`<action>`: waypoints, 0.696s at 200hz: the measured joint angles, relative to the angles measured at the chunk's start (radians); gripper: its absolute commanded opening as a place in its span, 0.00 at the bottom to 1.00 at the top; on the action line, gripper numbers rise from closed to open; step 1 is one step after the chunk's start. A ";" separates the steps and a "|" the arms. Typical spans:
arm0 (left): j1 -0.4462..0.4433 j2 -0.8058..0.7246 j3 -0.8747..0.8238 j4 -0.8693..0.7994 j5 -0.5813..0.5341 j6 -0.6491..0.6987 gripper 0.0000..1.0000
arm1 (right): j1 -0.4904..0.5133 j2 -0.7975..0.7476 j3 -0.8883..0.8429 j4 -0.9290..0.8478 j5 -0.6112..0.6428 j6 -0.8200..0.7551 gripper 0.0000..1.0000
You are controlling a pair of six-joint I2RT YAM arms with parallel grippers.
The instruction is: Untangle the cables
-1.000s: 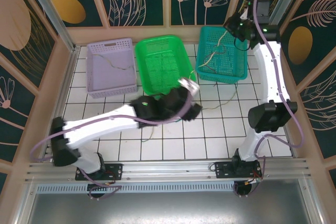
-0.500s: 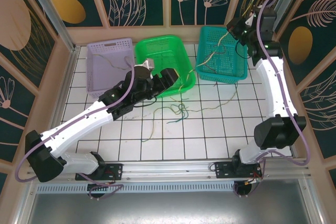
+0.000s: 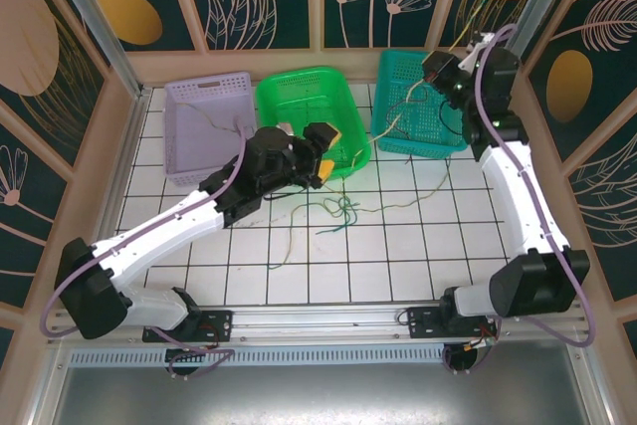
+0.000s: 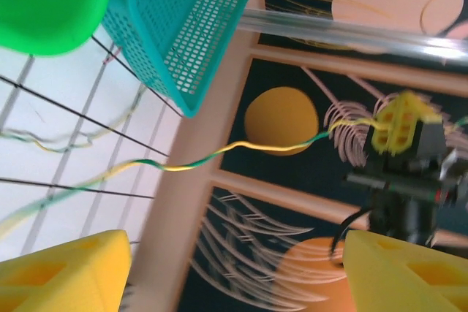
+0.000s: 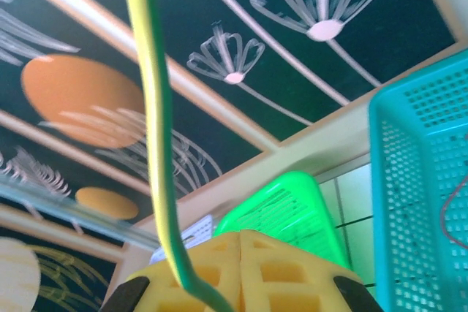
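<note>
My right gripper (image 3: 441, 71) hangs above the teal basket (image 3: 453, 138), shut on a green-and-yellow cable (image 5: 156, 144) that rises from its yellow fingers (image 5: 278, 268). In the left wrist view the same cable (image 4: 219, 154) runs from the right gripper (image 4: 398, 131) down toward the table. A tangle of cables (image 3: 339, 210) lies on the white tiles, one strand trailing toward the near edge. My left gripper (image 3: 324, 152) hovers at the green basket's (image 3: 284, 97) front rim, open, nothing between its fingers (image 4: 66, 272).
A purple basket (image 3: 177, 151) at the back left holds a pale cable (image 3: 224, 126). A thin reddish cable (image 3: 423, 97) lies in the teal basket. Patterned walls and a wooden frame close in the back and both sides.
My left arm swung from the table's middle back toward the green basket, its gripper staying open. The right gripper shifted slightly over the teal basket, still holding the cable.
</note>
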 measured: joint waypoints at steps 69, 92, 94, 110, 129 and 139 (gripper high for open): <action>-0.015 0.093 -0.008 0.100 0.026 -0.286 0.77 | 0.105 -0.042 -0.123 0.126 0.016 0.036 0.00; -0.016 0.077 -0.066 0.100 0.021 -0.307 0.77 | 0.110 -0.048 -0.123 0.142 0.019 0.053 0.00; -0.016 0.077 -0.071 0.099 0.021 -0.309 0.77 | 0.110 -0.050 -0.123 0.143 0.019 0.052 0.00; -0.016 0.078 -0.095 0.085 0.019 -0.314 0.73 | 0.110 -0.060 -0.123 0.149 0.019 0.057 0.00; -0.016 0.078 -0.117 0.091 0.006 -0.319 0.55 | 0.110 -0.067 -0.123 0.167 0.015 0.073 0.00; -0.015 0.078 -0.139 0.109 -0.007 -0.332 0.42 | 0.110 -0.069 -0.123 0.175 0.007 0.086 0.00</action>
